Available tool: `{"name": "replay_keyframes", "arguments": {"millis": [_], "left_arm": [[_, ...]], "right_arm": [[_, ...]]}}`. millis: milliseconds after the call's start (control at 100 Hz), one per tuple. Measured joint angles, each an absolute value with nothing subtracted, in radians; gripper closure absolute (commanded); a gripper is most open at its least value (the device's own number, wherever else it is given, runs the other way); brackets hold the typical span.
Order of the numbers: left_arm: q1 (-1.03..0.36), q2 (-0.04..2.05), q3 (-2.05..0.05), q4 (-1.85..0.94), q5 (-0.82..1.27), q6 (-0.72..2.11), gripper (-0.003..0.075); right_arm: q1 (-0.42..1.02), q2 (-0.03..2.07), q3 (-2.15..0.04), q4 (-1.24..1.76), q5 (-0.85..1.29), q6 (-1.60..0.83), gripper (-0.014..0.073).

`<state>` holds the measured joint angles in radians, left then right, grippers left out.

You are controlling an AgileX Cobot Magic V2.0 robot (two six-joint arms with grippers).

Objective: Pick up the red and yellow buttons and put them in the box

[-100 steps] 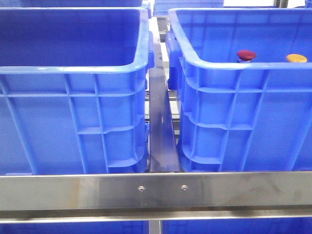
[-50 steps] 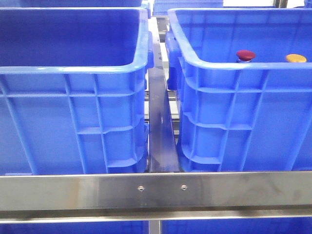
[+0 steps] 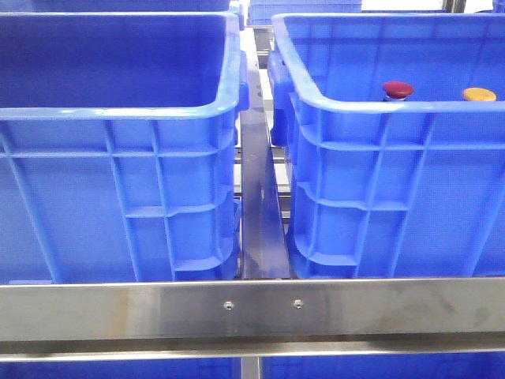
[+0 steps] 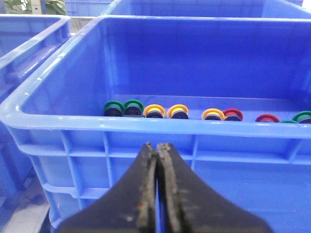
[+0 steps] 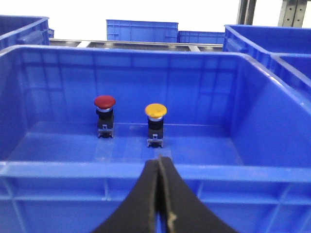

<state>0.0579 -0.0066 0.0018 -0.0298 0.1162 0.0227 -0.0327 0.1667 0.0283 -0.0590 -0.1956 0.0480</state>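
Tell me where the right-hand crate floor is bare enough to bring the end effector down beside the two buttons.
In the right crate, bare floor lies between the near wall and the buttons, and between each side wall and its nearest button. The gap between the red button and yellow button is tighter. The left wrist's crate has a crowded button row; its near floor is hidden.

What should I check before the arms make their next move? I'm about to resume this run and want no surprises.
1. Red button upright in the right crate: ok.
2. Yellow button upright beside it, apart from it: ok.
3. Right gripper open for a pick: not ok, jaws closed, outside the crate's near wall.
4. Left gripper empty: ok, closed on nothing.
5. Left crate free to receive: cannot tell from the front view; the left wrist view shows a crate holding a row of coloured buttons.
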Motion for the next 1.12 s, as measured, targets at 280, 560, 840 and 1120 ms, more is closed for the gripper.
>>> {"name": "replay_keyframes", "arguments": {"millis": [280, 560, 840, 1120], "left_arm": [[0.058, -0.007, 0.002, -0.03, 0.119, 0.023, 0.074], [0.058, -0.007, 0.002, -0.03, 0.119, 0.023, 0.074], [0.058, -0.007, 0.002, -0.03, 0.119, 0.023, 0.074], [0.058, -0.007, 0.002, -0.03, 0.119, 0.023, 0.074]], "right_arm": [[-0.033, -0.009, 0.029, -0.084, 0.022, 0.05, 0.0664], [-0.034, -0.011, 0.029, -0.086, 0.054, 0.05, 0.0664], [-0.034, -0.011, 0.029, -0.086, 0.046, 0.052, 0.0664], [-0.034, -0.011, 0.029, -0.086, 0.046, 0.052, 0.0664]]}}
